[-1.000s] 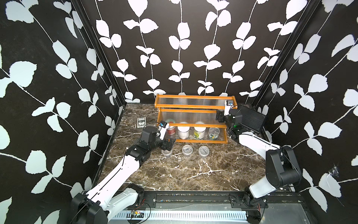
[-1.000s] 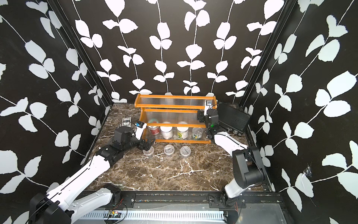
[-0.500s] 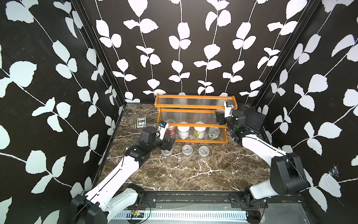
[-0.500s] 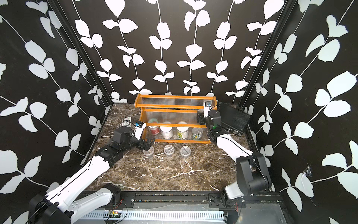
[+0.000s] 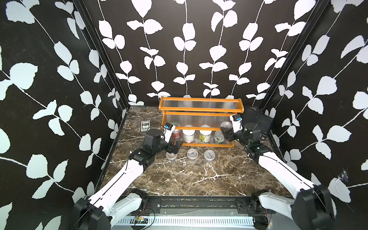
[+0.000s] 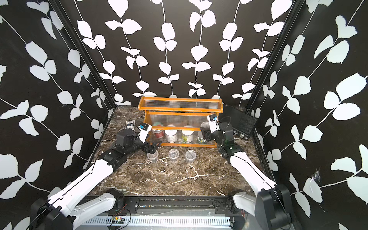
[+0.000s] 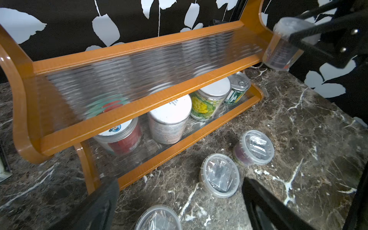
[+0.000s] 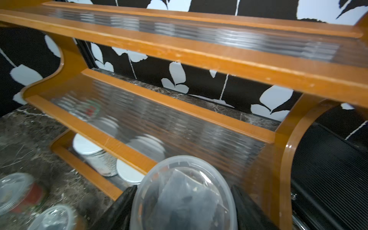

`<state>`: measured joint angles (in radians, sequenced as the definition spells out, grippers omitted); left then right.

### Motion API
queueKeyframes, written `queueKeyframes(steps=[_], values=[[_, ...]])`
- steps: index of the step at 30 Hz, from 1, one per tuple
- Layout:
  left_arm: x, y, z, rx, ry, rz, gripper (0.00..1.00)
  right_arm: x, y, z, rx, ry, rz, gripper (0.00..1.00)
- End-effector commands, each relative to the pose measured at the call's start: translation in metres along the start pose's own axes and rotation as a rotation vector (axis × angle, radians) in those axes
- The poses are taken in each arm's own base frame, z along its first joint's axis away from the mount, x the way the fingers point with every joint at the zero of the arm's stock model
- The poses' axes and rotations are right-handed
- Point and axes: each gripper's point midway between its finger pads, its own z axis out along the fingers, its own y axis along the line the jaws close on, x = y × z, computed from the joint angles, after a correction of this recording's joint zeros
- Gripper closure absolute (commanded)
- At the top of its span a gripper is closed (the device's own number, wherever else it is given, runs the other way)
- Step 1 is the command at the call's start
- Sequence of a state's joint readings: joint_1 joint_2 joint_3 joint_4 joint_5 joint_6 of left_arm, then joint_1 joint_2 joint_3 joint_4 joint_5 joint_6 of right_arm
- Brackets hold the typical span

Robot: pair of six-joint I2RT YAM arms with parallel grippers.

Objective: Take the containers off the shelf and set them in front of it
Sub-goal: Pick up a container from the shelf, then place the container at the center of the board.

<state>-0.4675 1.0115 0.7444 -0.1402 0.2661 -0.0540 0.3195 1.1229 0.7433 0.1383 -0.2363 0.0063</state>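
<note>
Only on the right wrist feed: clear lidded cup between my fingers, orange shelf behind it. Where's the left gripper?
Observer: The left gripper is wide open at a clear lidded plastic cup standing on the brown marble tabletop, not gripping it.
Operator: What's on the bottom tier?
Observer: Four: a red-labelled clear jar, a pale-labelled white-lidded jar, a yellow-and-green-labelled jar and a silver pull-tab tin.
Operator: Is my cup off the shelf?
Observer: Yes. The right gripper holds the gripped clear cup in the air by the right end of the orange-brown wooden shelf, off its tiers.
</note>
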Motion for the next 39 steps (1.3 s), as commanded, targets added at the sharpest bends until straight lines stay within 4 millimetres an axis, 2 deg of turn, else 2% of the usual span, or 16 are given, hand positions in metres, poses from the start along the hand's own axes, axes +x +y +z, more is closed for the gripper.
queueKeyframes(steps=[1, 3, 9, 17, 21, 25, 35, 39], values=[[-0.014, -0.006, 0.003, 0.051, -0.062, -0.017, 0.01, 0.018, 0.03, -0.016, -0.087, 0.053, -0.025, 0.32], [-0.015, -0.007, 0.005, 0.059, -0.069, -0.029, 0.02, 0.026, 0.04, -0.024, -0.089, 0.083, -0.033, 0.32], [-0.019, -0.007, 0.012, 0.078, -0.104, -0.08, 0.02, 0.058, 0.045, -0.049, 0.007, 0.166, -0.038, 0.33], [-0.017, -0.018, 0.021, 0.172, -0.125, -0.182, 0.02, 0.105, 0.026, -0.074, 0.206, 0.229, 0.05, 0.33], [-0.011, -0.021, 0.024, 0.202, -0.125, -0.225, 0.03, 0.123, 0.023, -0.068, 0.232, 0.2, 0.136, 0.32], [-0.009, -0.024, 0.023, 0.203, -0.112, -0.217, 0.03, 0.132, 0.021, -0.056, 0.245, 0.154, 0.205, 0.31], [-0.004, -0.022, 0.023, 0.173, -0.069, -0.181, 0.02, 0.164, 0.024, -0.028, 0.238, 0.2, 0.219, 0.28], [-0.002, -0.017, 0.023, 0.141, -0.064, -0.174, 0.02, 0.169, 0.025, -0.021, 0.229, 0.205, 0.219, 0.27]])
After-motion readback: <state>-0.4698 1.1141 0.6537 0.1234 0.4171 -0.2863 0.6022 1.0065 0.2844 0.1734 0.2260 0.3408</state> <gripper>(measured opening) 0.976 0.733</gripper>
